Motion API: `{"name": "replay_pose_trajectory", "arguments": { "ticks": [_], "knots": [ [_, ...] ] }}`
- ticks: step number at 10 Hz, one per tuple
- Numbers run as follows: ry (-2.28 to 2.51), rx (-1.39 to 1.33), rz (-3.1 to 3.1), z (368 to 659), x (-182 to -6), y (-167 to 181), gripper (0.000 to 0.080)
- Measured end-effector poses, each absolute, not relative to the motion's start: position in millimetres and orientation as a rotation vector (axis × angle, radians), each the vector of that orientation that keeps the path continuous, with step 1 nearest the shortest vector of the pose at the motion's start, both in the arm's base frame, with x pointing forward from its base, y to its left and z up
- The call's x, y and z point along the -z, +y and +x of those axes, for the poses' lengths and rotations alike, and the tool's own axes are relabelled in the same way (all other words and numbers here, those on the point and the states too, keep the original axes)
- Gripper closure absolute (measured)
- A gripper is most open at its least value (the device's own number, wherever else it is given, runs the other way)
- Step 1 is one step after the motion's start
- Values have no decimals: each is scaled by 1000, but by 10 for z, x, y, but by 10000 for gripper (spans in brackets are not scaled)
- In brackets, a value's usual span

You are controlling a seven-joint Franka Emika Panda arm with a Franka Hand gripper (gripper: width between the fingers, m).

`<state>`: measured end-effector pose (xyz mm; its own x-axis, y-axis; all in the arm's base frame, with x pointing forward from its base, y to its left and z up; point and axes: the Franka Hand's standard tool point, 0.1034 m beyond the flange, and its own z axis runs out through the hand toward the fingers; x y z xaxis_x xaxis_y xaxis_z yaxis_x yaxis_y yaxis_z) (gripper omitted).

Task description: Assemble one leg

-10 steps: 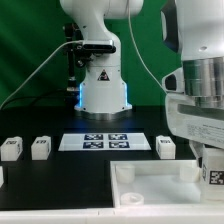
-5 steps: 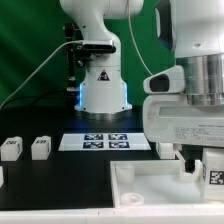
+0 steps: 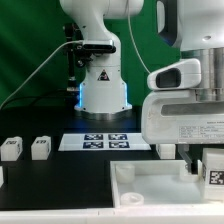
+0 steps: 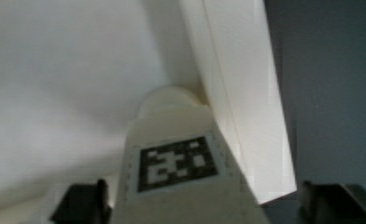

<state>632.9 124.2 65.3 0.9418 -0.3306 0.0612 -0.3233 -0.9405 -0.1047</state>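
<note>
The leg sits between the open fingers of the end effector, its square tag facing the wrist camera, right over the panel near the panel's raised rim. In the exterior view the arm has turned above the panel's right corner since a second ago, now hiding the loose leg that stood beside the marker board. Likely it is about to grip the leg again in a corner socket. Two more legs wait on the counter, well apart from the panel.

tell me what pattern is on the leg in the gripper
A black-and-white square tag on the white leg, between the gripper's open fingers. The wrist view shows it best.
</note>
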Motion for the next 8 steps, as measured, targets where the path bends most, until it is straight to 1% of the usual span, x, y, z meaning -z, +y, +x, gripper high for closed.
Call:
{"name": "replay_pose_trajectory", "arguments": {
  "ticks": [1, 2, 6, 8],
  "knots": [
    [601, 113, -2983, 6328, -652, 1244, 409],
    [799, 95, -2939, 6309, -631, 1200, 506],
    [1394, 62, -2702, 6320, -618, 1205, 506],
    [1789, 30, -2430, 6305, -602, 1229, 506]
  ]
}}
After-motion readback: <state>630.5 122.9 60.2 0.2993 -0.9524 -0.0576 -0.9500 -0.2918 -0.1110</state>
